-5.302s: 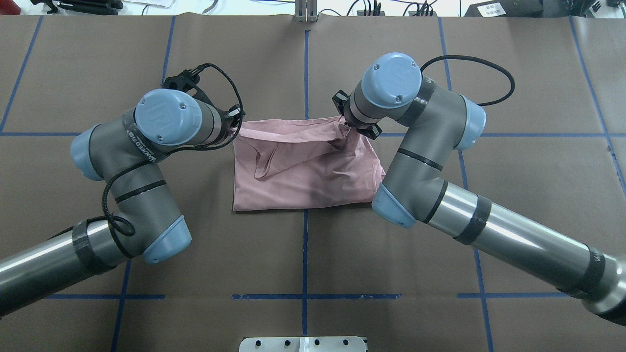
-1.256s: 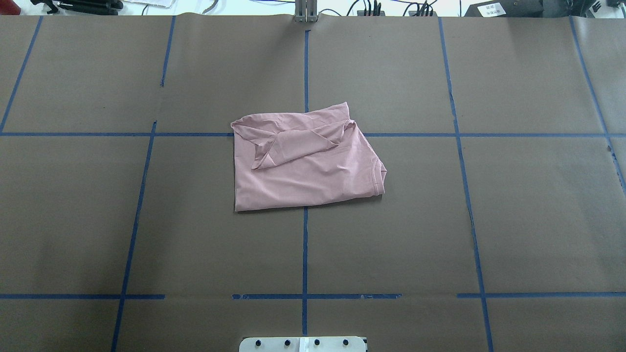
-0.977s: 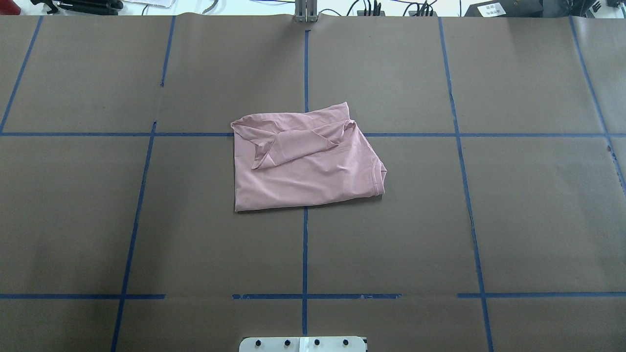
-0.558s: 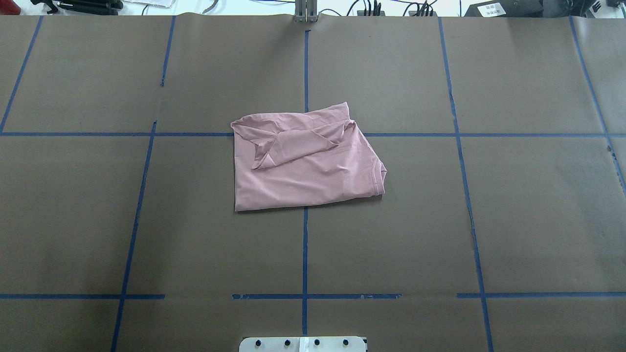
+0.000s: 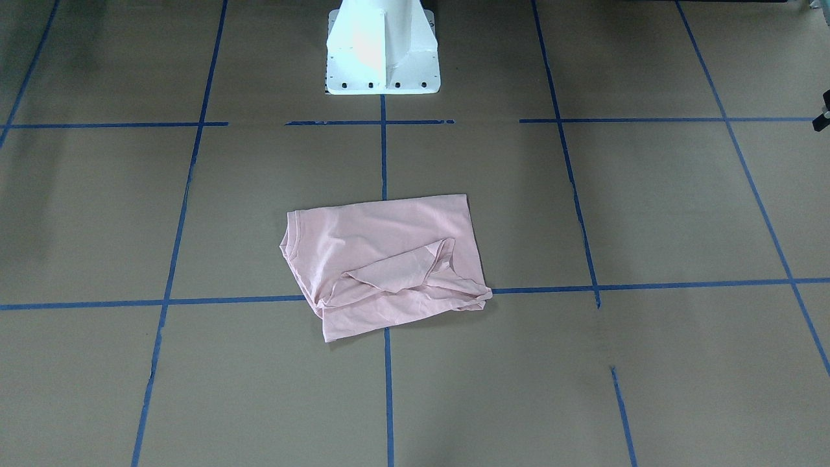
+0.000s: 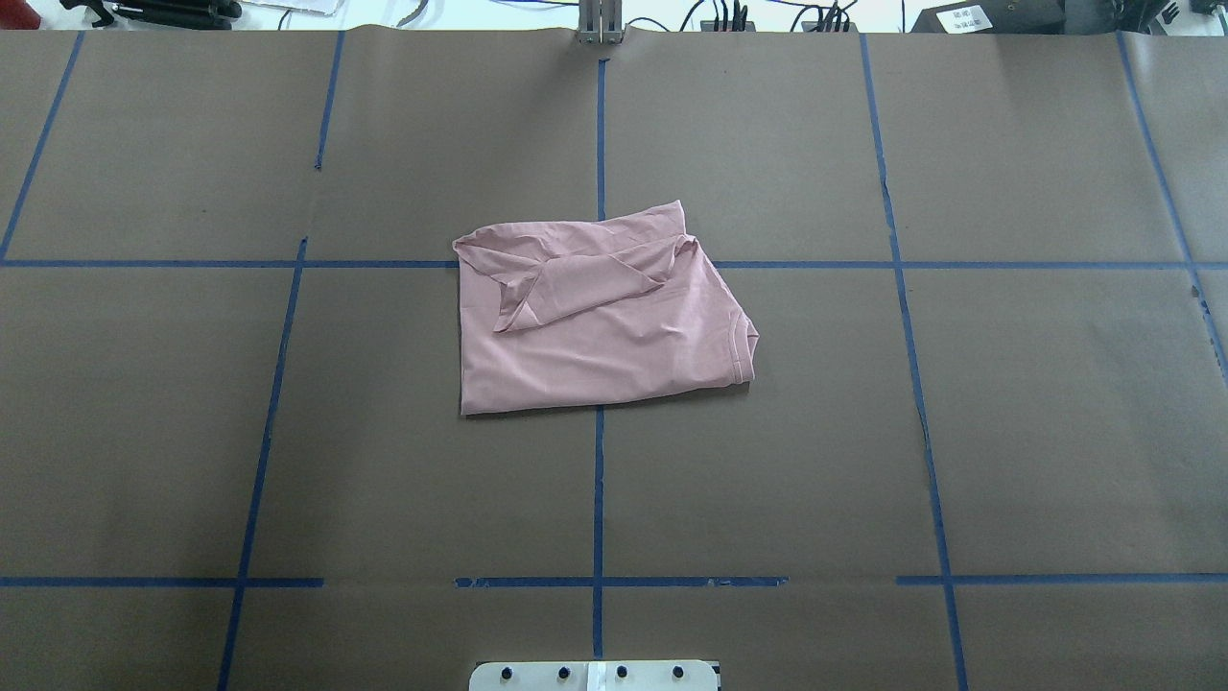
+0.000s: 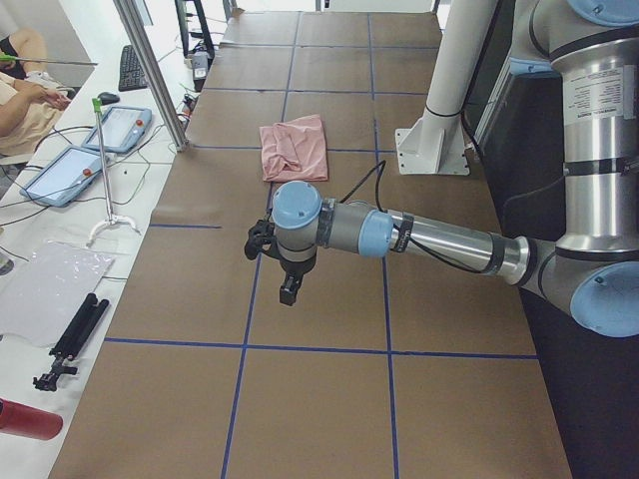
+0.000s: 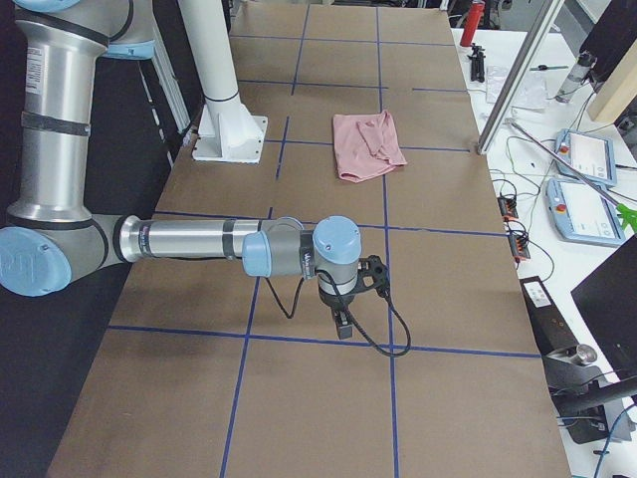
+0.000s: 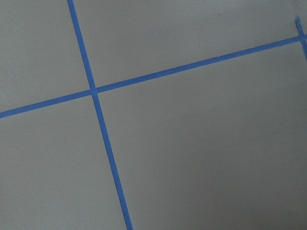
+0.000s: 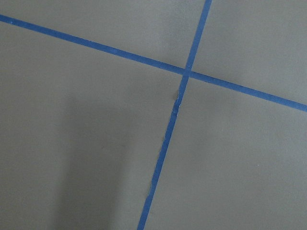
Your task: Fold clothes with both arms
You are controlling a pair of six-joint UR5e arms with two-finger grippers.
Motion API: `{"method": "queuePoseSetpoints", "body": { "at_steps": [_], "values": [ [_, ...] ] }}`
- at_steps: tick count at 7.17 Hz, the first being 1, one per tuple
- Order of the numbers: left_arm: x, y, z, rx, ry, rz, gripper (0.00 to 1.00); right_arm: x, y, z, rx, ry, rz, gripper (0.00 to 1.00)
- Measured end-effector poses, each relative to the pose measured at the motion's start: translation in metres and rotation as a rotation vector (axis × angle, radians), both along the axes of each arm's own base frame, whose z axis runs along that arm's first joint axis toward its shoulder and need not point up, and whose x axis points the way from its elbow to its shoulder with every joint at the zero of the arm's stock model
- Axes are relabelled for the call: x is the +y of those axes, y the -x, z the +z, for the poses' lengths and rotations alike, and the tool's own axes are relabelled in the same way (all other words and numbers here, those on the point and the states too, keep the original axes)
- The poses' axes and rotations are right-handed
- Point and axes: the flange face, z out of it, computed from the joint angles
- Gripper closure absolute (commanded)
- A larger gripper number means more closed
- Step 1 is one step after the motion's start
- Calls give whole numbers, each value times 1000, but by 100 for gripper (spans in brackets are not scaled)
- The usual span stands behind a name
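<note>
The pale pink T-shirt (image 6: 604, 317) lies folded in a rough rectangle at the table's middle, with a sleeve flap on top and the ribbed collar (image 6: 743, 350) at its right edge. Its print is hidden. It also shows in the front view (image 5: 382, 259) and both side views (image 7: 295, 148) (image 8: 366, 144). Both arms are out of the overhead view. The left gripper (image 7: 288, 289) hangs over bare table far from the shirt. The right gripper (image 8: 341, 324) does the same at the other end. I cannot tell whether either is open or shut. Neither holds cloth.
Brown paper with blue tape lines (image 6: 598, 499) covers the table. The white pedestal base (image 5: 381, 48) stands at the robot's side. Tablets (image 7: 60, 175) and a tripod stand past the far edge, with a person's arm (image 7: 25, 95) there. Both wrist views show only paper and tape.
Five seconds ago both grippers were at the shirt's far edge. Both arms have since pulled away to the table's ends. Over the last second the shirt has not moved, but the left arm is still moving.
</note>
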Motion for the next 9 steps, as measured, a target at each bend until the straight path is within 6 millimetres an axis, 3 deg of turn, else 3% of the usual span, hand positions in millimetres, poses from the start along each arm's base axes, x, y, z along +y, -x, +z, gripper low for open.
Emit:
{"method": "queuePoseSetpoints", "body": {
  "at_steps": [3, 6, 9],
  "values": [
    [4, 1, -19, -7, -37, -3, 0, 3, 0, 9, 0, 16, -2, 0],
    [2, 1, -14, -8, -26, -3, 0, 8, -4, 14, 3, 16, -2, 0],
    [3, 0, -21, 2, -42, -2, 0, 10, -5, 12, 8, 11, 2, 0]
  ]
}}
